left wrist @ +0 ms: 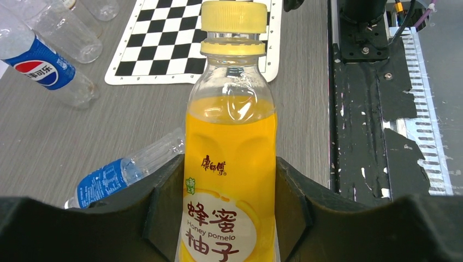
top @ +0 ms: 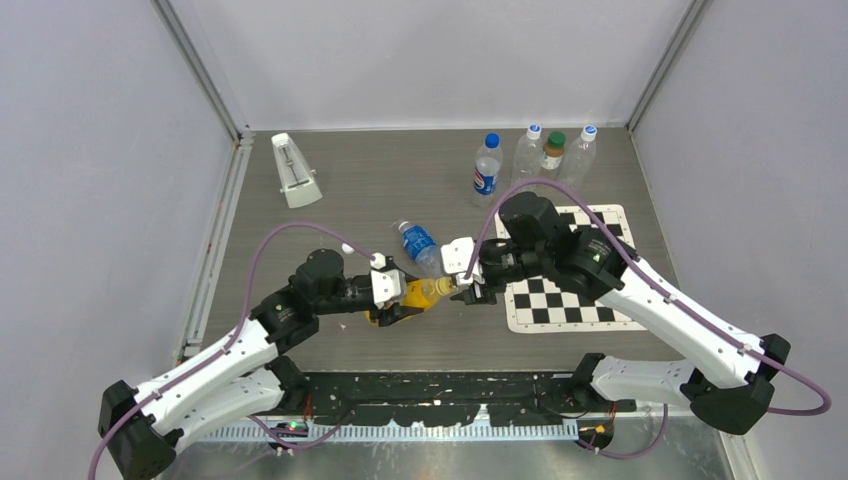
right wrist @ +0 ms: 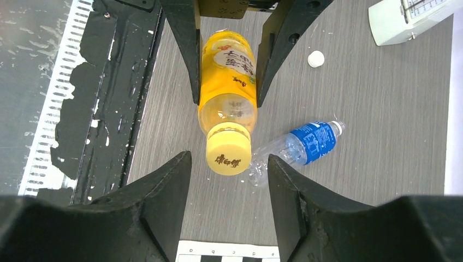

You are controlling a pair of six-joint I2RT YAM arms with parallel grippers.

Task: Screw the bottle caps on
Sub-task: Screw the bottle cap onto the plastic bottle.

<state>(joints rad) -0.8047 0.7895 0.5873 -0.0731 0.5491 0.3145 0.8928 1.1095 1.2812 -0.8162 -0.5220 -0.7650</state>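
We hold the juice bottle (right wrist: 226, 87) sideways in our left end effector (left wrist: 229, 183), its yellow cap (right wrist: 229, 155) pointing right between the spread-apart fingers (right wrist: 164, 207) of our right end effector (right wrist: 229, 166).

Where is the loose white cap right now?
Right wrist view, upper right: the white cap lies on the table near the white metronome, beyond the lying blue-labelled bottle.
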